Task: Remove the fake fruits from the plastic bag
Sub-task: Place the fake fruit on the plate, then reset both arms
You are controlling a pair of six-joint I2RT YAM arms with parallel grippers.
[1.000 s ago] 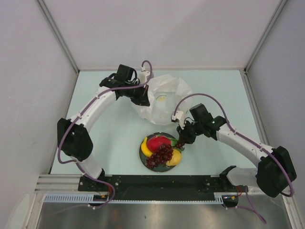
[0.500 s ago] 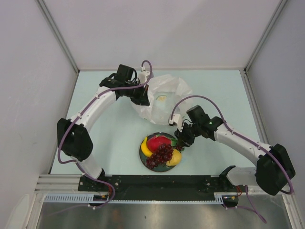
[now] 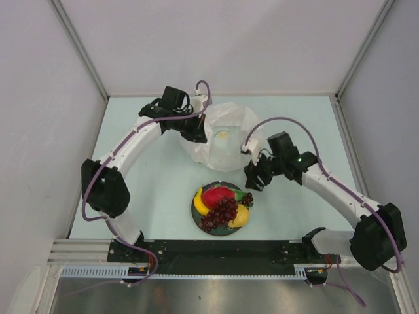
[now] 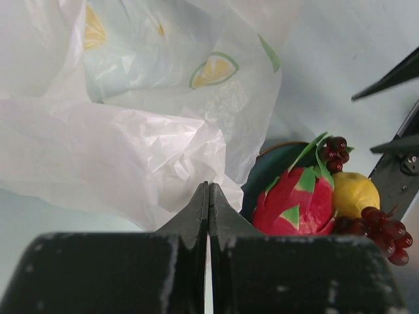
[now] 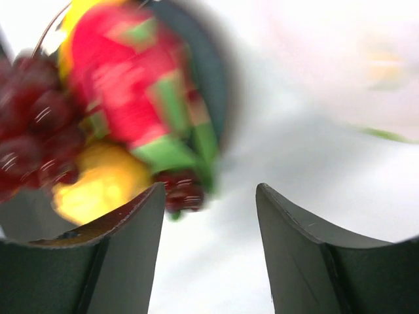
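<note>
Left gripper (image 4: 208,190) is pinched tight on the plastic bag (image 3: 226,140), which slumps on the pale table (image 3: 150,190). Right gripper (image 5: 209,193) hangs open (nothing between its fingers) between the bag and the dark plate (image 4: 265,176), where the fake fruits (image 3: 219,199) lie heaped.

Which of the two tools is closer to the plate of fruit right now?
The right. The right tool hangs open just past the far right rim of the plate. The left tool is farther back, shut on the plastic bag beyond the plate.
</note>
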